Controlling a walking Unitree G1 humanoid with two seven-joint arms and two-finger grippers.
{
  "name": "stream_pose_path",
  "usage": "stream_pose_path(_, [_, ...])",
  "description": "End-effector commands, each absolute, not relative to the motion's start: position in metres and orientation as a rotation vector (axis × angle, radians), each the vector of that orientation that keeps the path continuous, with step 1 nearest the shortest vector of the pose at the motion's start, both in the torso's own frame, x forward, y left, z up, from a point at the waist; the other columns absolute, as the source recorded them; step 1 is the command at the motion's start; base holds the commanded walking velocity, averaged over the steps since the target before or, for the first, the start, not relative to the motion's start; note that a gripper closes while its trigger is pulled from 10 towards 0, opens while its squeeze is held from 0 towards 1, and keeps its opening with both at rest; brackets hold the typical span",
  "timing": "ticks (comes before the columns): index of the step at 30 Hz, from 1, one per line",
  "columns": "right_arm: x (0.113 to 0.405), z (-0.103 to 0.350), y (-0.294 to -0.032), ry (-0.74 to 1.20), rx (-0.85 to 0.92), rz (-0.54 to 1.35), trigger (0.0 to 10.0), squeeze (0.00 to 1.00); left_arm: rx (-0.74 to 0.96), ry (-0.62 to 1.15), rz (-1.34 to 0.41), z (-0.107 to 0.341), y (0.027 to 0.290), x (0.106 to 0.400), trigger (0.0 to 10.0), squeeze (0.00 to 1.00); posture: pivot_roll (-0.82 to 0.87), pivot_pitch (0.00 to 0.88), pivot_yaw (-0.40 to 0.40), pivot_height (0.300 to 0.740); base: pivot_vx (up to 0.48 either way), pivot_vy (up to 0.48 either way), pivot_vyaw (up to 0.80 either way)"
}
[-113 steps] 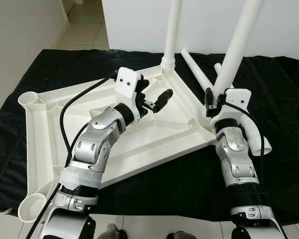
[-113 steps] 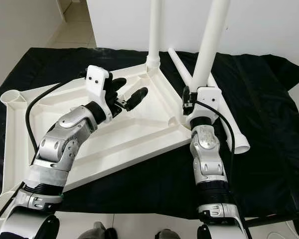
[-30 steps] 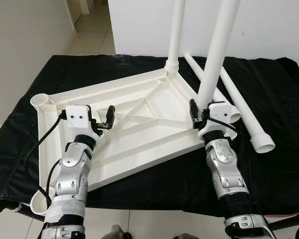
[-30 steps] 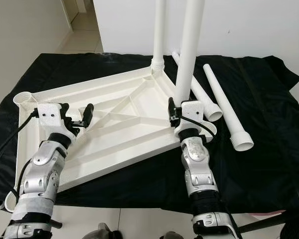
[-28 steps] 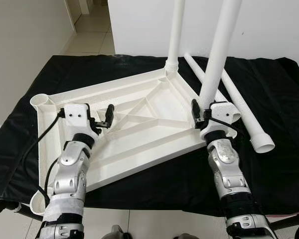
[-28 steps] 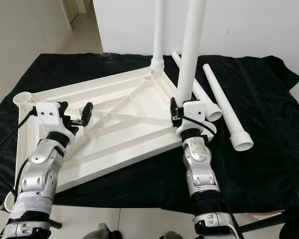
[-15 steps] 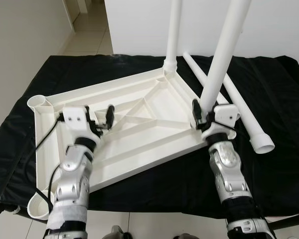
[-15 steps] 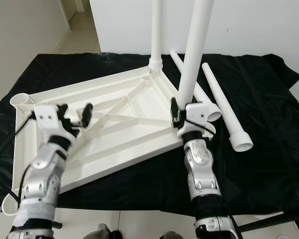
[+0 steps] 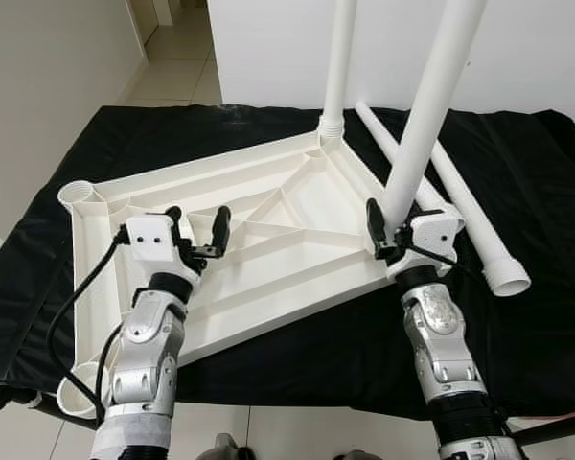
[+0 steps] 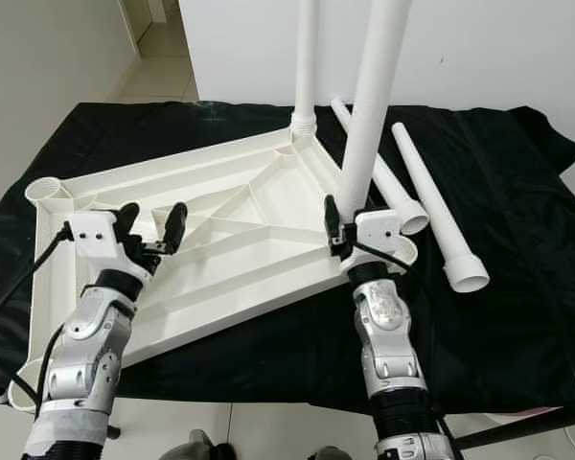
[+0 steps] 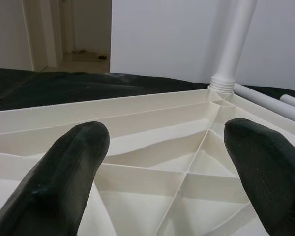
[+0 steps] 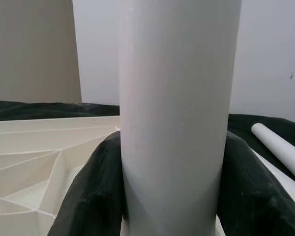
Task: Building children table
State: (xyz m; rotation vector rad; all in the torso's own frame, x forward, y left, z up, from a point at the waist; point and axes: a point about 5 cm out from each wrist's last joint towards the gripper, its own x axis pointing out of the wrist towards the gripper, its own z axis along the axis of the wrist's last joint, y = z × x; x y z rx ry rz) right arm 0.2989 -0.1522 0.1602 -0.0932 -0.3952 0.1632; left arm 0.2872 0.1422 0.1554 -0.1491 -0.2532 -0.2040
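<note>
The inverted tabletop (image 9: 268, 240) lies ribbed side up on the black-draped desk (image 9: 517, 326). One leg (image 9: 337, 57) stands fitted at the far corner. The right gripper (image 9: 388, 230) clasps a second leg (image 9: 431, 105) upright at the right corner socket; seating unconfirmed. Two loose legs (image 9: 470, 216) lie at right. Left sockets (image 9: 77, 196) empty. The left gripper (image 9: 199, 230) hovers spread, holding nothing.
</note>
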Motion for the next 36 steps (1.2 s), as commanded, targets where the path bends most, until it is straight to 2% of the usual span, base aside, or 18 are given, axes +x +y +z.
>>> stream_pose_path(1, [0.296, 0.167, -0.147, -0.433, -0.089, 0.185, 10.0, 0.0, -0.133, -0.262, -0.249, 0.158, 0.136, 0.285, 10.0, 0.0, -0.09, 0.038, 0.054, 0.74, 0.0, 0.0, 0.0])
stream_pose_path(11, [0.296, 0.171, -0.151, -0.441, -0.106, 0.2, 10.0, 0.0, -0.141, -0.279, -0.349, 0.166, 0.115, 0.281, 10.0, 0.0, -0.09, 0.025, 0.036, 0.74, 0.0, 0.0, 0.0])
stream_pose_path(14, [0.299, 0.174, -0.152, -0.445, -0.113, 0.208, 10.0, 0.0, -0.141, -0.297, -0.432, 0.174, 0.104, 0.28, 10.0, 0.0, -0.09, 0.021, 0.032, 0.74, 0.0, 0.0, 0.0])
stream_pose_path(15, [0.302, 0.176, -0.152, -0.444, -0.127, 0.225, 10.0, 0.0, -0.15, -0.315, -0.531, 0.183, 0.091, 0.278, 10.0, 0.0, -0.09, 0.014, 0.028, 0.74, 0.0, 0.0, 0.0])
stream_pose_path(18, [0.304, 0.177, -0.153, -0.44, -0.142, 0.243, 10.0, 0.0, -0.172, -0.335, -0.628, 0.196, 0.079, 0.275, 10.0, 0.0, -0.09, 0.014, 0.028, 0.74, 0.0, 0.0, 0.0])
stream_pose_path(36, [0.311, 0.183, -0.159, -0.4, -0.266, 0.345, 10.0, 0.0, -0.187, -0.415, -0.933, 0.241, 0.045, 0.265, 10.0, 0.0, -0.1, 0.009, 0.034, 0.74, 0.0, 0.0, 0.0])
